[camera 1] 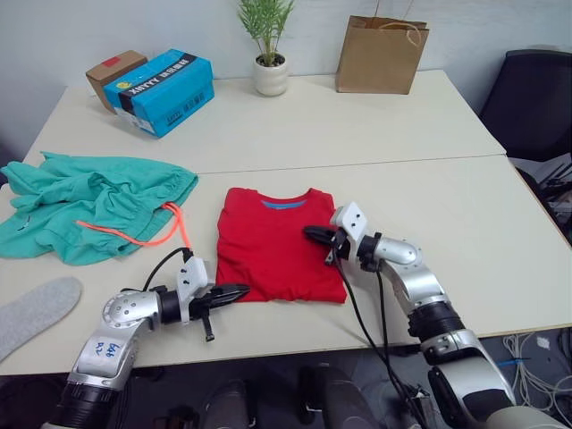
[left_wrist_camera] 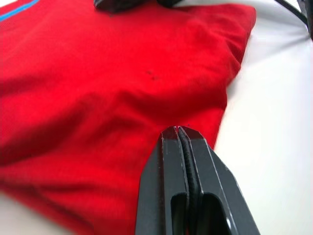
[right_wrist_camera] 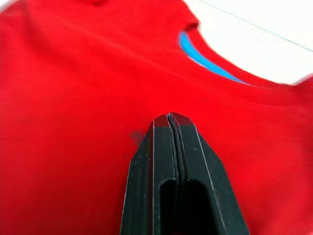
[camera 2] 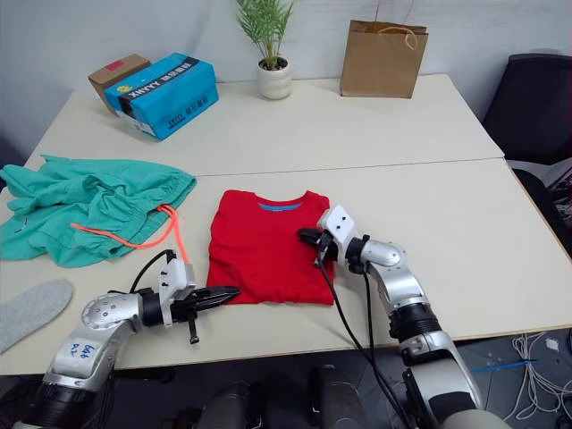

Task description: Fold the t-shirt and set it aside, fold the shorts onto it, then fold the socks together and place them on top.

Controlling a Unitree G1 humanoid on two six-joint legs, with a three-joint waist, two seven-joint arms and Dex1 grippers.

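Office, pale tables (camera 1: 357,125), swivel chair (camera 1: 534,98)

- The t-shirt (camera 1: 275,246) is bright red, with a blue band inside the neck.
- The shorts (camera 1: 85,210) are teal green, and their string (camera 1: 134,237) is orange.
- The sock (camera 1: 34,311) is light grey.
- The table (camera 1: 357,134) is a pale cream colour.
- One box (camera 1: 161,91) is bright blue with a black stripe and white letters.
- The other box (camera 1: 112,71) is brown with a red patch on top.
- The paper bag (camera 1: 380,55) is brown.
- The plant (camera 1: 266,20) is green in a white pot (camera 1: 270,76).
- The chair (camera 1: 532,98) is black.
- The left gripper (camera 1: 239,290) and the right gripper (camera 1: 311,234) have black fingers.
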